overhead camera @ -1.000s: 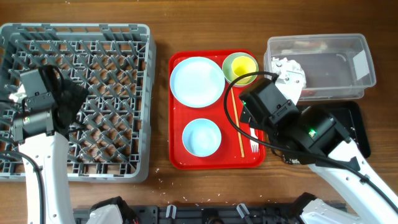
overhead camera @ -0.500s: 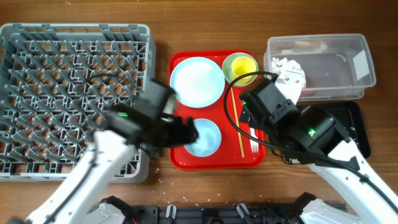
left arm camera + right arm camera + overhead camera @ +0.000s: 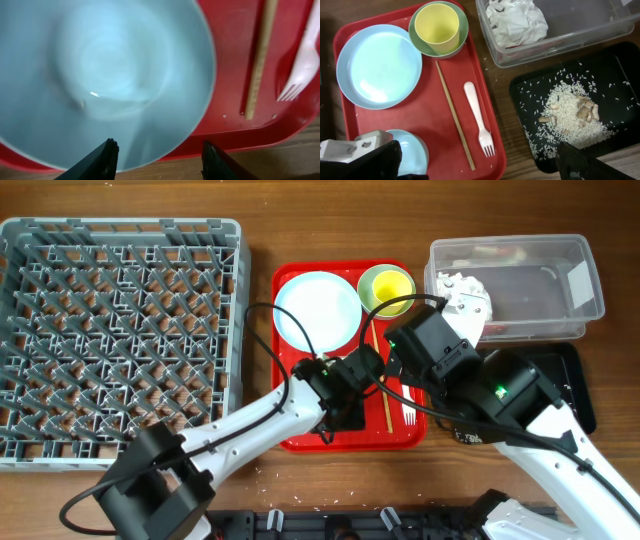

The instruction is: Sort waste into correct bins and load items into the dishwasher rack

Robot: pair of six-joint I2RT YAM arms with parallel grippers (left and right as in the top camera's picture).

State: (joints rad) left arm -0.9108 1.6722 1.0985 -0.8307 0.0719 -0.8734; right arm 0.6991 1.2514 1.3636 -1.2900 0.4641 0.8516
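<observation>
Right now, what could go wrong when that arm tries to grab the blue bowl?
The left gripper sits open over the blue bowl's smooth, curved edge; a shallow pinch might slip or tip it.
The chopstick and fork lie right beside it on the red tray; a nudged bowl could knock them.
The right arm hangs close by, so the arms might bump.

Gleaming glossy across the smooth blue bowl [image 3: 100, 75] and red plastic tray [image 3: 230, 60]; showing matt wood along chopstick [image 3: 257, 60] and bench [image 3: 300, 200]; crinkling as paper napkin [image 3: 515, 20].
</observation>
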